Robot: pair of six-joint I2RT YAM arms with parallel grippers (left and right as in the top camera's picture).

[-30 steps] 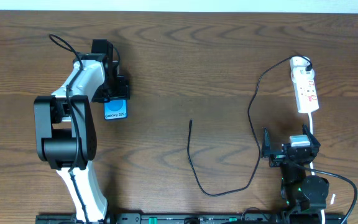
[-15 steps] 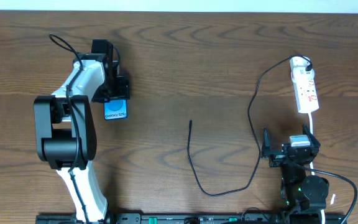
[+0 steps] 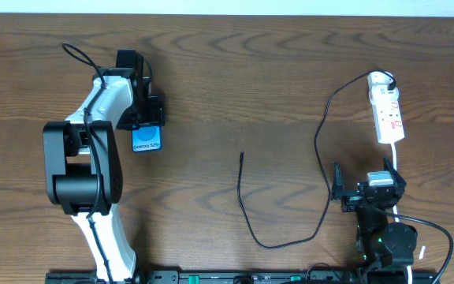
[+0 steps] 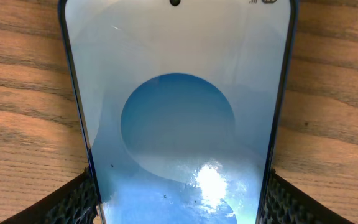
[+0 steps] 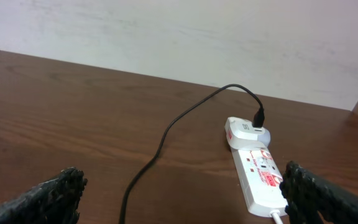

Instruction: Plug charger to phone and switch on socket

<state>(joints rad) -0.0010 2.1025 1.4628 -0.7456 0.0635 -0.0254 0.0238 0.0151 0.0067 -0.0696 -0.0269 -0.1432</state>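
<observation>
Left pincer [image 4: 179,196] looks clamped on the phone [image 3: 146,140] by its 2 long edges. The phone sits toward the worktop's [image 3: 235,71] left edge, long axis running far-to-near. Right pincer [image 3: 369,189] hangs wide open near the near-right corner. The charger [image 3: 241,162] has its free tip mid-worktop, off to that pincer's left, pointing at the far edge. I reckon that gap decides the next move. The socket [image 3: 388,114] lies by the right edge.
</observation>
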